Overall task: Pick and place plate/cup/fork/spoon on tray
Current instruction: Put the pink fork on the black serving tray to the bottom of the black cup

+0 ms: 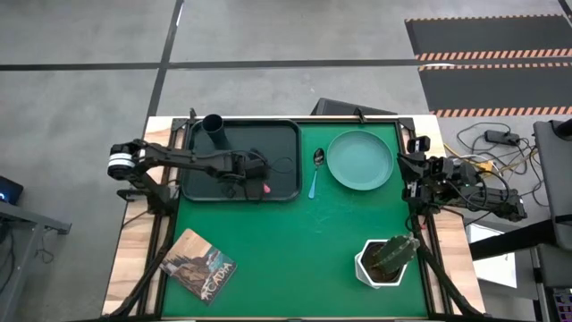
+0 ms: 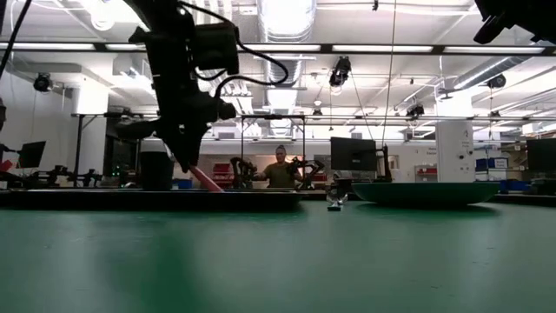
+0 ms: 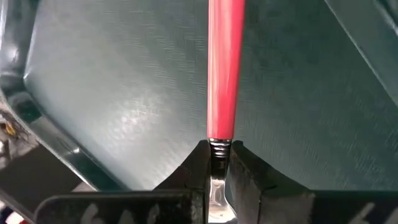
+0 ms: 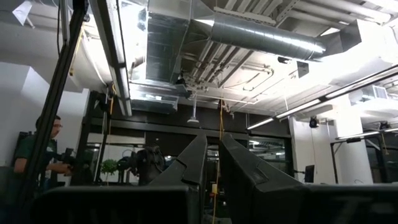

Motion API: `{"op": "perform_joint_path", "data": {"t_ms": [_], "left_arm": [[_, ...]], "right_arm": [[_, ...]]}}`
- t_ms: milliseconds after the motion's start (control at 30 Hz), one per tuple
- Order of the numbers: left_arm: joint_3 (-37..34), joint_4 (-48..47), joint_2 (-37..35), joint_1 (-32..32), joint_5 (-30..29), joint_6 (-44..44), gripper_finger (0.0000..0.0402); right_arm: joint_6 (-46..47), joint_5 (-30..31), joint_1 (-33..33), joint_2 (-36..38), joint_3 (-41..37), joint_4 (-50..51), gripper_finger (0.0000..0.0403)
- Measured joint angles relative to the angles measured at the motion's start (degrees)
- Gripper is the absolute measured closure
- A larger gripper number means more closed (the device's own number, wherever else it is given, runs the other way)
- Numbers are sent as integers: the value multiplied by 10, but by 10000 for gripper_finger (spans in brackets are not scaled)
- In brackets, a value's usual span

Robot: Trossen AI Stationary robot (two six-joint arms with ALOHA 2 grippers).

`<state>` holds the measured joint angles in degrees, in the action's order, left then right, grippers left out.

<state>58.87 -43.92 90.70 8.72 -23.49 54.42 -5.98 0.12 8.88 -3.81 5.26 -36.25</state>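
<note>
My left gripper point(image 1: 257, 182) hovers over the right half of the black tray point(image 1: 201, 183), shut on the fork point(image 1: 266, 189) with the pink-red handle. The black cup point(image 1: 213, 131) stands upright in the tray's far left corner. The blue-handled spoon point(image 1: 315, 170) lies flat on the green mat between the tray and the teal plate point(image 1: 359, 159). The plate rests flat on the mat at the far right. My right gripper point(image 4: 211, 165) is shut, points up into the room and waits folded back at the table's right edge point(image 1: 418, 170). My left gripper pinches the fork's metal neck point(image 3: 218, 151), just past the end of the pink handle, between its two fingers point(image 3: 252, 174). The fingers slant steeply down from above. The handle point(image 2: 206, 179) sticks out beyond the fingertips, slanting down toward the tray floor; whether its end touches I cannot tell.
A white pot with a green plant point(image 1: 386, 259) stands near the front right of the mat. A picture book point(image 1: 198, 266) lies at the front left corner. The mat's middle and front centre point(image 1: 295, 259) show bare green. A person point(image 2: 280, 169) is in the room behind.
</note>
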Motion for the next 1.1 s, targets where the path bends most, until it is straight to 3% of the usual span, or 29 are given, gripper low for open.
{"op": "perform_joint_path", "data": {"t_ms": [200,400,700,833,967,1100], "left_arm": [[-14,60,3,36,13,61,381],[-14,77,14,60,24,63,378],[-14,86,32,61,23,65,305],[-13,90,33,60,18,65,290],[-8,88,28,35,-22,47,288],[-10,77,18,6,-25,-37,288]], "right_arm": [[0,0,0,0,0,0,371],[0,0,0,0,0,0,371],[0,0,0,0,0,0,371],[0,0,0,0,0,0,371],[0,0,0,0,0,0,371],[0,0,0,0,0,3,371]]}}
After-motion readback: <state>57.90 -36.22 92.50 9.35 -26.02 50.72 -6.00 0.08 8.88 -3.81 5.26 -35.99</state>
